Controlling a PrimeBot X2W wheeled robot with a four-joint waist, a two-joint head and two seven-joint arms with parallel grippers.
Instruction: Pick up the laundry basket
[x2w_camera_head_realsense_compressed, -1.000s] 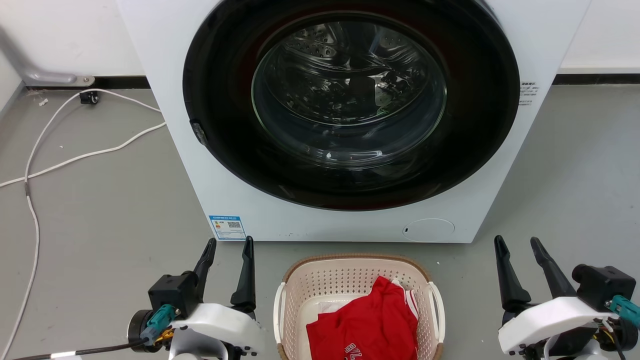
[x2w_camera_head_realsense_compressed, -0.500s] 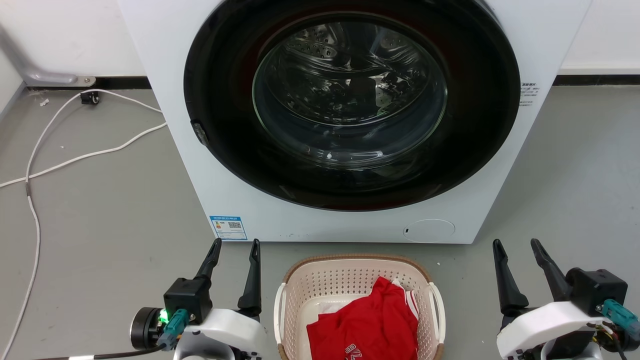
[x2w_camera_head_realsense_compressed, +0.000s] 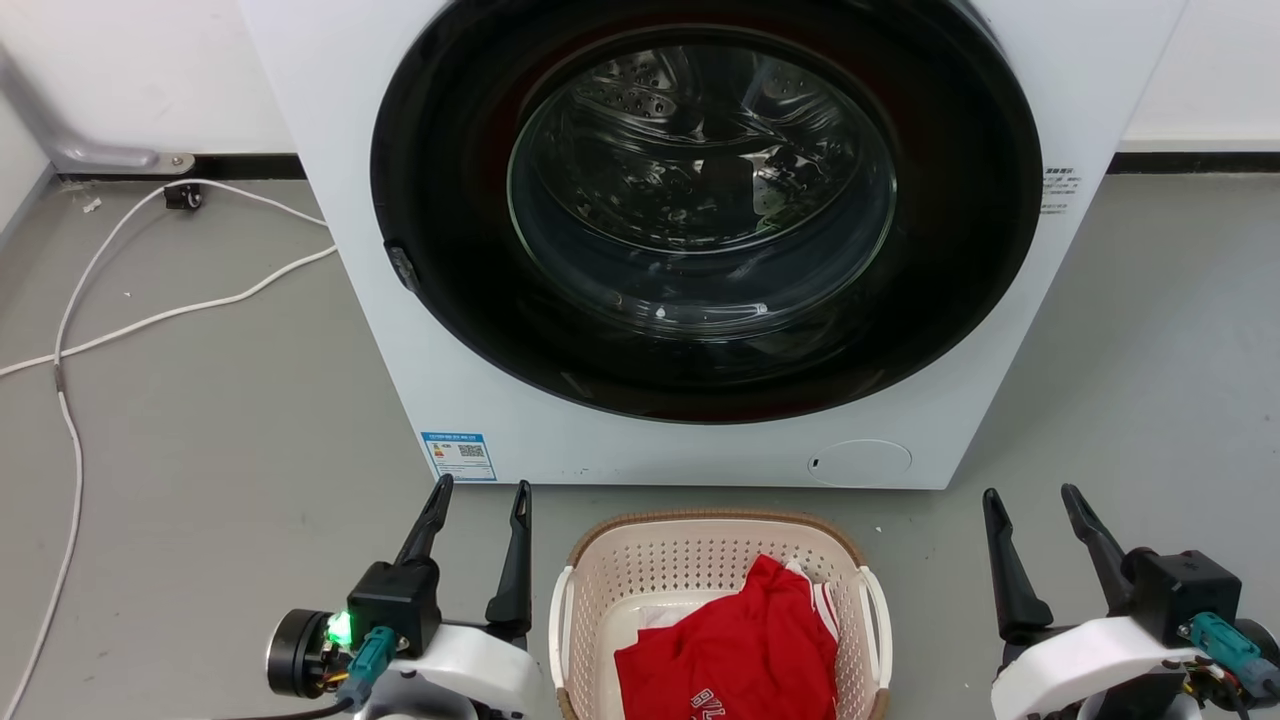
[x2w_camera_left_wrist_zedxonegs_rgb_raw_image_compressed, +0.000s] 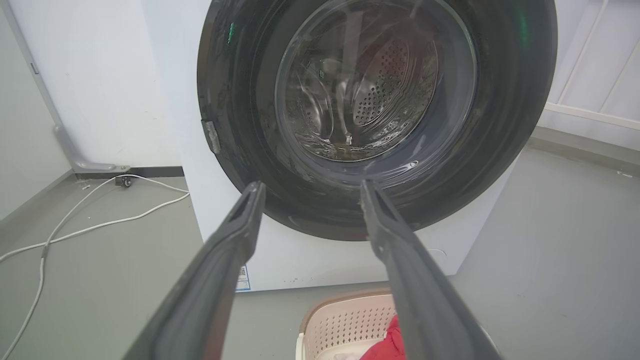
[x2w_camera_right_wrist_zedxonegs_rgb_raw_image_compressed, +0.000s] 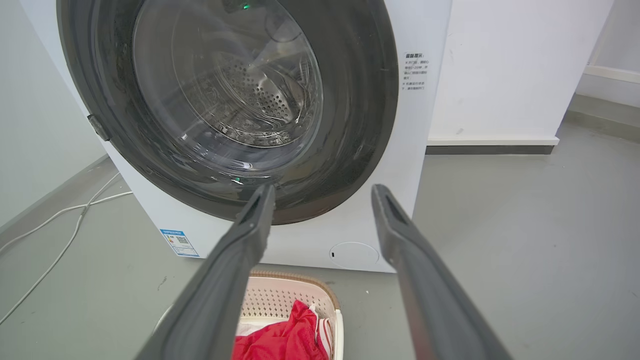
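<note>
left gripper (x2w_camera_head_realsense_compressed: 480, 487): we note the two dark fingers spread apart with nothing between them, tips aimed toward the washer. it hangs just beside the left side of the laundry basket (x2w_camera_head_realsense_compressed: 650, 565), not touching it. a green light (x2w_camera_head_realsense_compressed: 340, 628) glows on the wrist housing.

right gripper (x2w_camera_head_realsense_compressed: 1030, 492): fingers parted the same way, holding nothing. it sits farther off the basket's right side, with bare grey floor (x2w_camera_head_realsense_compressed: 200, 450) between.

the laundry basket stands on the floor between our two grippers, just in front of the washing machine (x2w_camera_head_realsense_compressed: 450, 350), and the bottom edge of the head view cuts off its near end. brown woven-look rim, cream perforated walls, a white handle (x2w_camera_head_realsense_compressed: 555, 620) on each long side. a red garment (x2w_camera_head_realsense_compressed: 740, 650) with white lettering lies heaped inside, with something white under it.

in the left wrist view a corner of the basket shows low down, beside the right-hand finger. in the right wrist view it shows low down beside the left-hand finger.

the machine is a white front loader. round dark-rimmed glass door (x2w_camera_head_realsense_compressed: 700, 210), steel drum visible through it. blue label (x2w_camera_head_realsense_compressed: 457, 455) low on its front, round flap (x2w_camera_head_realsense_compressed: 860, 460) at the other lower corner.

a white cable (x2w_camera_head_realsense_compressed: 150, 320) trails across the floor on our left toward the wall.
</note>
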